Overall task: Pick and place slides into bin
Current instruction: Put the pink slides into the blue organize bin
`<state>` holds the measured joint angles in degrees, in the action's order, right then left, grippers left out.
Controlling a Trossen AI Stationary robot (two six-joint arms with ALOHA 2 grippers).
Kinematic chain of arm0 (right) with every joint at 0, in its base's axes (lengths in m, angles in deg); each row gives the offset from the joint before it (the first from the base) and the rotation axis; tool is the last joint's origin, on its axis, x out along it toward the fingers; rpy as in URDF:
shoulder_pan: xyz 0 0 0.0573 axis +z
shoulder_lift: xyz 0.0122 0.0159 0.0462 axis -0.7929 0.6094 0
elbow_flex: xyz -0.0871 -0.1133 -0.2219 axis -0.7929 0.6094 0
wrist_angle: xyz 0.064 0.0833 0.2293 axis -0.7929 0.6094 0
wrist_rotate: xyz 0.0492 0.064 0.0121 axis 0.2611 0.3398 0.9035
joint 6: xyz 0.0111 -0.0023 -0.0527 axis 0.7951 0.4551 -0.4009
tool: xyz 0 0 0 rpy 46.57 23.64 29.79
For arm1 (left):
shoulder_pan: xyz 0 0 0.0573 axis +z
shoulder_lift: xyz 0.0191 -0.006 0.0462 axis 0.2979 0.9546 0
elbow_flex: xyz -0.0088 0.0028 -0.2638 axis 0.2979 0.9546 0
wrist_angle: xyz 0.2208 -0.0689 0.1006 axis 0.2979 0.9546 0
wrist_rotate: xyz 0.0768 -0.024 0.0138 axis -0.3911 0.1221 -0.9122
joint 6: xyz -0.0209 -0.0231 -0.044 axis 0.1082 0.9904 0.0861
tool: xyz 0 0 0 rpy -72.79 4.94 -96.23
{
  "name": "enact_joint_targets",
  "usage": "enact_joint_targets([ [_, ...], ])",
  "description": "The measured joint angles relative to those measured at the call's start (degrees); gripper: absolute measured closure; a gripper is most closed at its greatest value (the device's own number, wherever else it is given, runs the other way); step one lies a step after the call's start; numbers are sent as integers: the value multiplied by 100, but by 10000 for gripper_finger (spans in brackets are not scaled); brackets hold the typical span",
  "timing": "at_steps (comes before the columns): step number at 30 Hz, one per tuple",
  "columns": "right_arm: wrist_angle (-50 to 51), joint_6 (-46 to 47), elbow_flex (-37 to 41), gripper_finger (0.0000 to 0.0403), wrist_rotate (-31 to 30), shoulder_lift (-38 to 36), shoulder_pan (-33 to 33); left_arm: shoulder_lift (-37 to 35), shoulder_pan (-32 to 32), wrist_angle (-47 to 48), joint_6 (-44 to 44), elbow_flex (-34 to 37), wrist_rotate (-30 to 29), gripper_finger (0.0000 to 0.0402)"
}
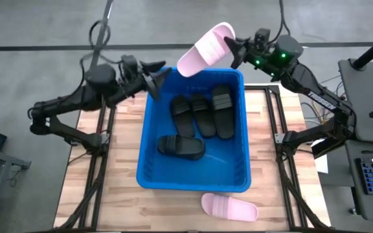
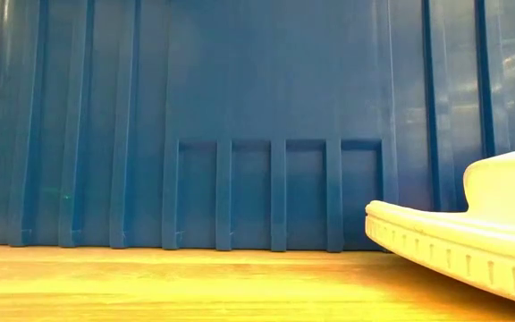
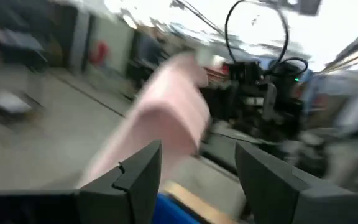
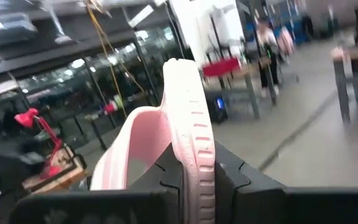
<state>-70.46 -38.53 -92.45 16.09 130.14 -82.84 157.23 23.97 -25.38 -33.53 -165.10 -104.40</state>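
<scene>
Sandal, pink (image 1: 230, 207), lies on the table (image 1: 122, 194) just outside the near wall of the blue bin (image 1: 146, 162); in the low view its pale sole (image 2: 459, 237) sits before the ribbed blue wall. Inside the bin rest four black sandals (image 1: 199, 120). At the far left corner hangs the left gripper (image 1: 155, 76), fingers (image 3: 135, 180) spread and empty. Above the far rim, the right gripper (image 1: 236, 50) pinches the edge of a second pink sandal (image 1: 206, 50), held in the air.
</scene>
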Motion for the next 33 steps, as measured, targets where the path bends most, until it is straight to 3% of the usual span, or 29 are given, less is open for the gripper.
enact_joint_targets([
  [4, -341, -387, 11, 372, 27, 64, 47, 47, 640, 76, 1207, 20, 1847, 212],
  [6, -442, -457, 53, 372, 24, 123, 73, 149, 857, -248, 1516, 15, 2404, 212],
  [9, -575, -430, 70, 372, 306, 208, 71, 380, 1036, -620, 1716, 15, 2458, 212],
  [16, -682, -504, 88, 373, -142, 206, 70, 718, 1190, -861, 2380, 17, 2471, 212],
  [24, -902, -599, 89, 373, -118, 214, 75, 1294, 1245, -2204, 3154, 20, 2666, 212],
  [33, -884, -587, 101, 373, -78, 223, 87, 1603, 1421, -2555, 3177, 22, 2633, 212],
])
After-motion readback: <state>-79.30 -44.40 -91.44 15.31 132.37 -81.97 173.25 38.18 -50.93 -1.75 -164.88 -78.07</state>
